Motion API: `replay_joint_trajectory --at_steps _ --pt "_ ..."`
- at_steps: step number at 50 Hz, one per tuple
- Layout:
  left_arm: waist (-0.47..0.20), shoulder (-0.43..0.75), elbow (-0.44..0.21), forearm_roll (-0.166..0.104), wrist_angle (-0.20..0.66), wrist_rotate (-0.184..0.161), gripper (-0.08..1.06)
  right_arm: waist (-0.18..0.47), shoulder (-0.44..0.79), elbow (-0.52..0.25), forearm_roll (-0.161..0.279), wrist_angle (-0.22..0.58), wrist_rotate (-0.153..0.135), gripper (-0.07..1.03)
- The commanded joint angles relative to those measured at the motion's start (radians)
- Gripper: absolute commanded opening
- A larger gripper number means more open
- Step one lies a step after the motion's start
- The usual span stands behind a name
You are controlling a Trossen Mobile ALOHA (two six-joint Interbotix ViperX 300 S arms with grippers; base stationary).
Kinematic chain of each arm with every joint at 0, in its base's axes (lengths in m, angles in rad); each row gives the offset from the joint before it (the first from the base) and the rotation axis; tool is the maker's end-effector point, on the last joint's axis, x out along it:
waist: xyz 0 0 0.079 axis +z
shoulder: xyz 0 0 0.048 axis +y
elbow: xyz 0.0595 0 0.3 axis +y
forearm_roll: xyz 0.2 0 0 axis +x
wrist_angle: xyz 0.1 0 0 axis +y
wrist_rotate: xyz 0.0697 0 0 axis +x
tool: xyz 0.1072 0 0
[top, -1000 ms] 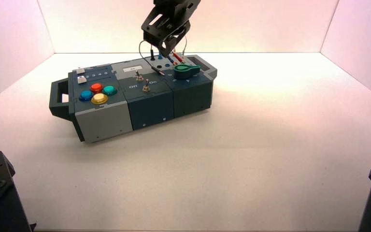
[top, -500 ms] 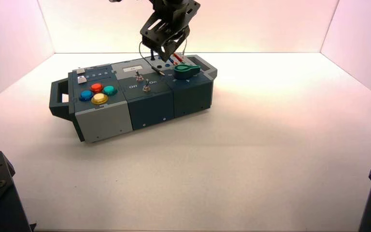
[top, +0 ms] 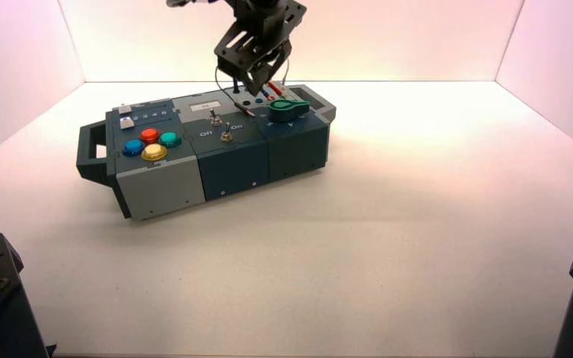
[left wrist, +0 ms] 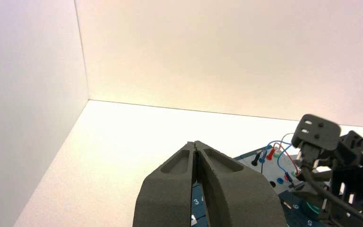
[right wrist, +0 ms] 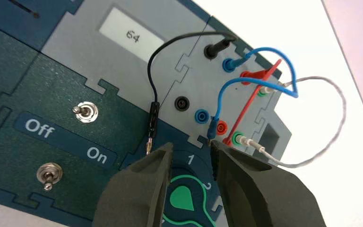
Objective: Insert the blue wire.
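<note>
Blue wire (right wrist: 260,71): loose plug touching one finger (right wrist: 246,182) of wide-open right gripper (right wrist: 191,153), not clamped; left gripper (left wrist: 196,147) closed, empty.

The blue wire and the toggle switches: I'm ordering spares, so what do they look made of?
The blue wire looks like a flexible lead in smooth plastic insulation, since it bends in a soft loop; its plugs look like moulded blue plastic. The toggle switches look like bare metal, silvery with bright glints. The right gripper is open near the wire's loose plug.
</note>
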Motion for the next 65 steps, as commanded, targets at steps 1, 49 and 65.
replay_joint_trajectory --at_steps 1,49,65 --pt "-0.008 0.006 -0.014 0.003 -0.014 0.003 -0.03 -0.009 -0.011 -0.037 -0.003 0.0 0.009 0.44" --pt "-0.009 0.005 -0.011 0.003 -0.026 0.003 -0.03 -0.032 0.041 -0.137 -0.005 0.028 0.005 0.44" --pt "-0.008 0.006 -0.009 0.003 -0.037 0.003 -0.03 -0.032 0.094 -0.19 -0.008 0.074 0.002 0.44"
